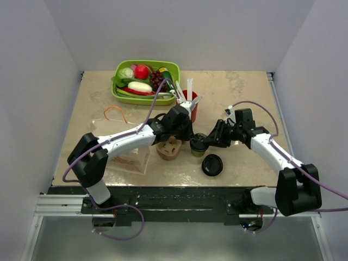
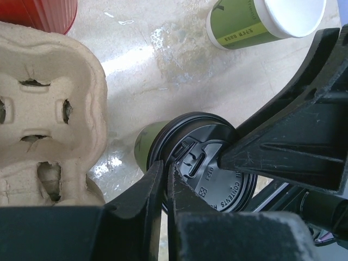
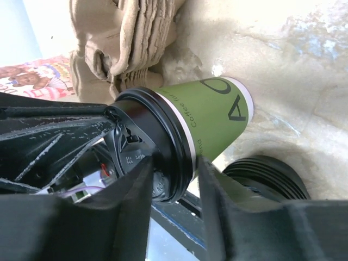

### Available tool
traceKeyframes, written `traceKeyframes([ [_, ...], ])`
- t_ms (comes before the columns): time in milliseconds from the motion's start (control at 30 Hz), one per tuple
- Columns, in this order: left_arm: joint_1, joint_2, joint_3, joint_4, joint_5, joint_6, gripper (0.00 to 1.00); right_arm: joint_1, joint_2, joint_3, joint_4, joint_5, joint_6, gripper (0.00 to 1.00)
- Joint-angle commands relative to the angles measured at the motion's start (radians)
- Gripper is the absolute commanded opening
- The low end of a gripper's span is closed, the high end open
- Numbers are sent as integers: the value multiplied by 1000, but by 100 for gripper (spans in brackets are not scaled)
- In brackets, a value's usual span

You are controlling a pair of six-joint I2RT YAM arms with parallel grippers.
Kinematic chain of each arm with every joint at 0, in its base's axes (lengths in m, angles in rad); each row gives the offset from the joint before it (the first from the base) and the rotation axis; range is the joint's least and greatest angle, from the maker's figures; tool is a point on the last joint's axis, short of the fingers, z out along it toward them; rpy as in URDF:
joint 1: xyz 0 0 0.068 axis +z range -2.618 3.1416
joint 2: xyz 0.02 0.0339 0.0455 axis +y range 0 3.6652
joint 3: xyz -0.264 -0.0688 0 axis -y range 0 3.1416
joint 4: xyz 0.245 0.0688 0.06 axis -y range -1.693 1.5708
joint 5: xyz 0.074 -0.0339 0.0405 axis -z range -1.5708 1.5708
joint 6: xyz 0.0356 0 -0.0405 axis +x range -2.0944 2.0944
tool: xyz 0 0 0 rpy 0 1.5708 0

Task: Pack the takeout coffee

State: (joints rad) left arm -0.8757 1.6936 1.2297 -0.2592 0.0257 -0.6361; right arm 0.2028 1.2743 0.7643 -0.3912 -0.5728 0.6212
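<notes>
cup: small green paper cup with round black plastic lid sits mid-way along the tan table, toward its near edge, just beside brown moulded cardboard carrier | right gripper: clamped on the cup's lidded rim | left gripper: jaws together, holding nothing, tips touching the lid's edge | second round black lid: closer to the near edge

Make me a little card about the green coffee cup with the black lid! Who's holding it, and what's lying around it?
cup: takeout coffee, green, capped in black
left hand: closed on the cup's capped top
right hand: closed around the same capped end
carrier: brown cup carrier, right beside the cup, cup not in it
extra lid: spare black lid, loose, near the cup
other cup: open green cup, no lid on
</notes>
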Motion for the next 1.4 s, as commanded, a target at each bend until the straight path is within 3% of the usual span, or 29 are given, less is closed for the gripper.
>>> traceKeyframes([
  [0, -19, 17, -58, -150, 52, 15, 16, 4, 39, -17, 37, 14, 2, 33],
  [133, -19, 3, -62, -150, 54, 18, 26, 4, 20, -36, 29, 40, -6, 17],
  [233, -19, -8, -56, -147, 54, 24, 34, 4, 1, -20, 6, 63, -20, 16],
  [467, -17, -35, -19, -149, 51, 52, 49, 6, -9, 66, -87, 113, -87, 36],
  [600, -17, -52, -3, -138, 40, 53, 54, 6, 0, 112, -136, 83, -141, 56],
  [733, -17, -78, 5, -118, 31, 47, 62, 6, -9, 119, -117, 29, -132, 65],
  [867, -17, -110, -2, -104, 11, 41, 67, 6, -21, 109, -78, -36, -118, 68],
  [1033, -14, -129, -6, -88, 11, 35, 73, 4, -53, 124, -121, 10, -109, 70],
  [1233, 33, -106, 2, -16, 52, 23, 87, 4, -121, 100, -202, 151, -80, 72],
  [1367, 46, -65, 17, 12, 95, 39, 100, 6, -148, 44, -135, 88, -20, 71],
])
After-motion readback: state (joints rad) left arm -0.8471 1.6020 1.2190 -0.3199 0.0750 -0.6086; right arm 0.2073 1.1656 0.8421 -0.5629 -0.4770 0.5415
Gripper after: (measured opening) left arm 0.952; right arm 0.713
